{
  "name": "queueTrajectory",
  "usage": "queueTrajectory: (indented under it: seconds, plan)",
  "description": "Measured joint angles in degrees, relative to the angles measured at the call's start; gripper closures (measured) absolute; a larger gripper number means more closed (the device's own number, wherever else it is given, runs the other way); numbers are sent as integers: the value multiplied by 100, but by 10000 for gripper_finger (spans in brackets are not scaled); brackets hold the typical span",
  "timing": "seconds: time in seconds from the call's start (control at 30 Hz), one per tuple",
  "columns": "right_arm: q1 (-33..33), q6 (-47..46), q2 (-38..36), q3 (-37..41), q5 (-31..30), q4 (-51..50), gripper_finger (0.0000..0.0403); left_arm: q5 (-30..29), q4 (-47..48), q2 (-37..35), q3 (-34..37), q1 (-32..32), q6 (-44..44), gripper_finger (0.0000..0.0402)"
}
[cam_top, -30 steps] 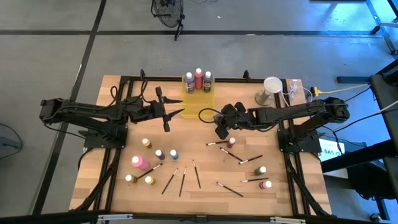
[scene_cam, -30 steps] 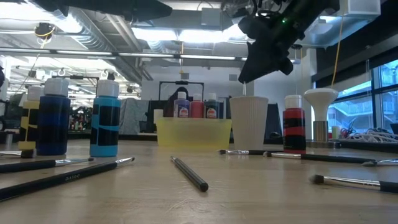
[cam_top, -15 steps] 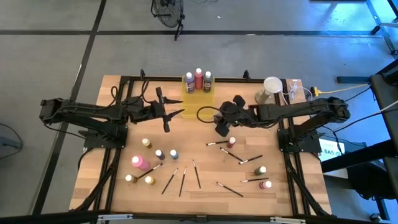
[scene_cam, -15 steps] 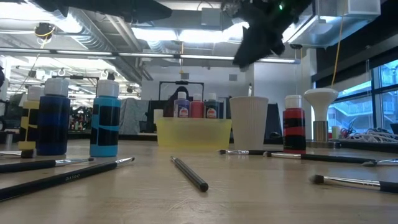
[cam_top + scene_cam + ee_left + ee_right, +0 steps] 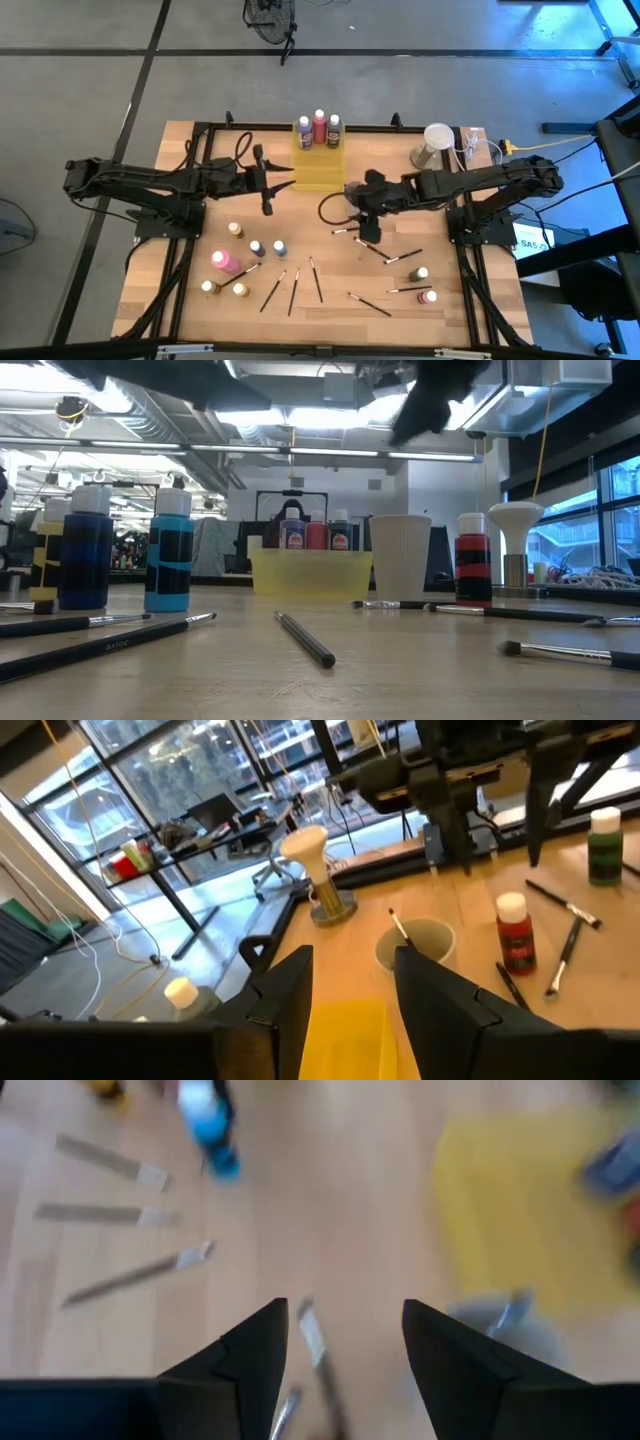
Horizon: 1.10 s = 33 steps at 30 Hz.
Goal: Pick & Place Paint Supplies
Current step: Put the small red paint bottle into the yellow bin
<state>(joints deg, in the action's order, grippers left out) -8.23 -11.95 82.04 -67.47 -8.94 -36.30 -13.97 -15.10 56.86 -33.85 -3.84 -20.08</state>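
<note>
While our right gripper (image 5: 366, 232) hangs with its jaws apart and empty above the brushes (image 5: 352, 230) beside the red bottle (image 5: 373, 227), we judge we are between picks. Next we must descend onto one brush. Our left gripper (image 5: 292, 172) waits half open near the yellow tray (image 5: 322, 172).

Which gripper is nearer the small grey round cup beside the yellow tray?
Right. The right gripper hovers just in front of the small grey round cup; the left gripper sits just left of the translucent yellow rectangular tray.
</note>
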Motion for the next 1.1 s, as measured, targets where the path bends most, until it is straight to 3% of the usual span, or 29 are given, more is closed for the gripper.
queueTrajectory:
  seconds: [0.2, 0.47, 1.1]
  plan:
    - [-88, -1363, 0, -271, 38, -1380, 200, -3, 40, 0, 0, 0, -9, 263]
    - [-83, -2887, 98, -334, 306, -2335, 199, -5, 49, 0, 0, -2, -2, 261]
    - [-99, -2854, 1007, -331, 612, -2407, 198, -7, 193, 2, 0, 0, 238, 261]
